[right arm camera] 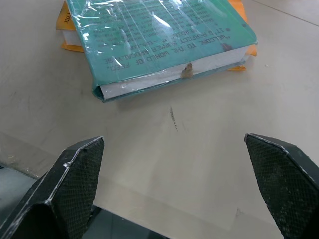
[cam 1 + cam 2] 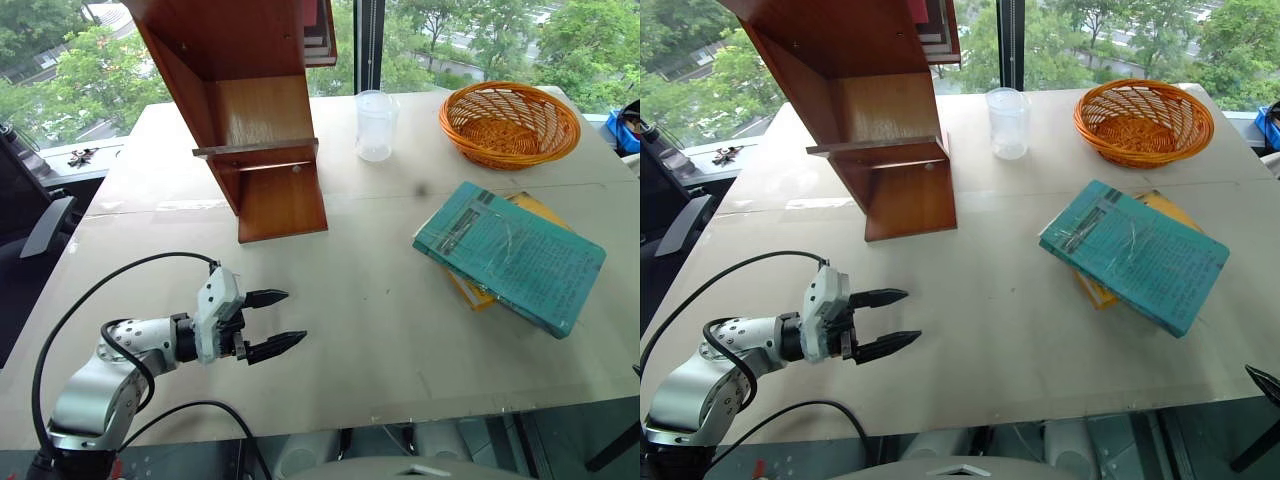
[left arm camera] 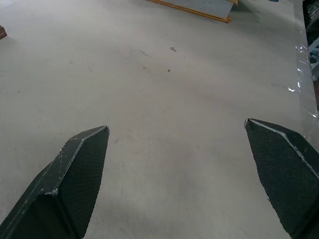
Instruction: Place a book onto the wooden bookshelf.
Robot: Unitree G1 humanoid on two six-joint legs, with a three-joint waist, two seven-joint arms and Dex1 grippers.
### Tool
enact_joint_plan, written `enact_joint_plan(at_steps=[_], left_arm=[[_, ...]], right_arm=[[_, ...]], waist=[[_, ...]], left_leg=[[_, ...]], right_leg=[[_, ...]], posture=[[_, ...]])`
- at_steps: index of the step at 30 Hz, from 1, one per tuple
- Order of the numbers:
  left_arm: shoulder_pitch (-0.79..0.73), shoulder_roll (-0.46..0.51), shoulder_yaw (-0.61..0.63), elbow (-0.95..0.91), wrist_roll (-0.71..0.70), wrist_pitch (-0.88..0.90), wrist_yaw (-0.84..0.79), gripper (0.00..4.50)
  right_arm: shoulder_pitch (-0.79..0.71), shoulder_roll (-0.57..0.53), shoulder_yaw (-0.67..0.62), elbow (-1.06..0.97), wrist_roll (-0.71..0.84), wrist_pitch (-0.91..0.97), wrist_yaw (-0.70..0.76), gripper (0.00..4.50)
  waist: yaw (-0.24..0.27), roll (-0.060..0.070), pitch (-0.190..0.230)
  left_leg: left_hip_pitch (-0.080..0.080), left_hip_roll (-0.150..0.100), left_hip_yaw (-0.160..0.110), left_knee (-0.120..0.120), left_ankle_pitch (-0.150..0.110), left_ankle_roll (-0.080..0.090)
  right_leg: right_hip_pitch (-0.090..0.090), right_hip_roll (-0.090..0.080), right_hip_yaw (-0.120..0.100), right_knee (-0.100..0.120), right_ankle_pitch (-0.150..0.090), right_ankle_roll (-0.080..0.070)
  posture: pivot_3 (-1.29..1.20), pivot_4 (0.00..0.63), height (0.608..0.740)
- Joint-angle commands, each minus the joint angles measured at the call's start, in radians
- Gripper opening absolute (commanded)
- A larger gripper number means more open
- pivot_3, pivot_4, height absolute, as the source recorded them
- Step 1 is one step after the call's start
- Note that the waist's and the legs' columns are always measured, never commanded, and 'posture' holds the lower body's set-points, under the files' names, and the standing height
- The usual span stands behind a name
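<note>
From the head camera we see the wooden bookshelf (image 2: pixel 262 120) only in part: its top runs past the frame edge, and the edges of a few books (image 2: pixel 318 30) on an upper board are cut off, so we cannot read them. It stands on the pale table (image 2: pixel 380 330). Just beside the bookshelf's base stands a clear plastic cup (image 2: pixel 375 125); we cannot tell whether anything is in it. Beyond the cup, farther from the bookshelf, sits an orange wicker basket (image 2: pixel 510 125), and we see nothing inside but its weave. The teal book (image 2: pixel 510 255) lies flat on the table, well apart from the bookshelf and nearer us than the basket. It rests on a yellow book (image 2: pixel 470 292), which it hides except for a strip of edge and a corner. The left gripper (image 2: pixel 285 320) hangs over bare table in front of the bookshelf, its two black fingers spread and holding nothing.

In the left wrist view the left gripper's fingers (image 3: pixel 75 174) stand wide apart over bare tabletop, with the yellow book's edge (image 3: pixel 194 7) cut off at the far border.

In the right wrist view the right gripper (image 1: pixel 174 144) is likewise spread and empty, with its fingertips short of the teal book (image 1: pixel 159 45). The glossy wrap glares, so much of the cover print is hard to read.
</note>
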Motion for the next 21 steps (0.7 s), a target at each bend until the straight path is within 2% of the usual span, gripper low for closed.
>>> enact_joint_plan(at_steps=[1, 5, 7, 10, 13, 16, 18, 21], left_arm=[[-0.058, -0.006, 0.009, -0.02, -0.047, 0.012, 0.002, 4.5], [-0.163, -0.037, -0.017, -0.05, -0.093, 0.051, 0.016, 4.5], [-0.197, -0.05, -0.013, -0.071, -0.132, 0.072, 0.022, 4.5], [-0.257, -0.063, -0.001, -0.117, -0.209, 0.073, 0.001, 4.5], [-0.283, -0.058, -0.004, -0.154, -0.244, 0.067, -0.023, 4.5], [-0.291, -0.055, -0.021, -0.184, -0.239, 0.053, -0.03, 4.5], [-0.294, -0.061, -0.026, -0.206, -0.251, 0.06, -0.012, 4.5], [-0.304, -0.068, -0.031, -0.218, -0.255, 0.068, 0.021, 4.5]], right_arm=[[-0.034, 0.015, 0.006, -0.027, -0.01, -0.002, -0.065, 4.47], [-0.132, 0.046, 0.06, -0.111, -0.055, 0.041, -0.247, 4.47], [-0.154, 0.026, 0.076, -0.175, -0.056, 0.138, -0.319, 4.47], [-0.342, -0.11, 0.11, -0.125, 0.021, 0.41, -0.463, 3.63], [-0.508, -0.215, 0.189, -0.043, -0.008, 0.527, -0.536, 2.27], [-0.757, -0.345, 0.404, 0.22, -0.11, 0.501, -0.54, 0.85], [-0.942, -0.388, 0.566, 0.438, -0.187, 0.446, -0.497, 0.04], [-1.223, -0.377, 0.783, 0.757, -0.312, 0.34, -0.405, 0.04]], waist=[[0.0, 0.0, 0.0], [0.001, -0.002, 0.001], [-0.001, 0.003, -0.001], [-0.007, 0.001, 0.002], [-0.006, 0.0, 0.003], [-0.004, 0.0, 0.004], [-0.005, -0.001, 0.006], [-0.004, -0.001, 0.007]], left_leg=[[0.0, 0.0, 0.0, 0.0, 0.0, 0.0], [0.0, 0.0, -0.001, 0.001, 0.0, 0.0], [0.001, 0.0, 0.0, 0.001, 0.0, -0.001], [0.001, 0.0, 0.0, 0.0, 0.001, -0.004], [0.001, 0.0, 0.004, 0.001, 0.001, -0.004], [0.001, 0.001, 0.004, 0.001, 0.003, -0.003], [0.0, 0.001, 0.005, 0.001, 0.004, -0.002], [-0.001, 0.001, 0.005, 0.001, 0.004, -0.001]], right_leg=[[0.0, 0.0, 0.0, 0.0, 0.0, 0.0], [0.001, 0.0, -0.001, 0.0, 0.0, 0.0], [0.001, -0.001, -0.002, 0.0, 0.0, 0.0], [0.0, -0.001, -0.002, 0.0, 0.0, 0.0], [-0.001, -0.004, -0.003, 0.0, 0.001, -0.001], [-0.001, -0.004, -0.006, 0.0, 0.001, -0.001], [-0.002, -0.004, -0.005, -0.001, 0.001, -0.001], [-0.002, -0.003, -0.007, -0.002, 0.001, -0.001]], posture=[[0.0, 0.15, 0.74], [0.0, 0.15, 0.74], [0.0, 0.15, 0.74], [0.0, 0.15, 0.74], [0.0, 0.15, 0.74], [0.0, 0.15, 0.74], [0.0, 0.15, 0.74], [0.0, 0.15, 0.74]])
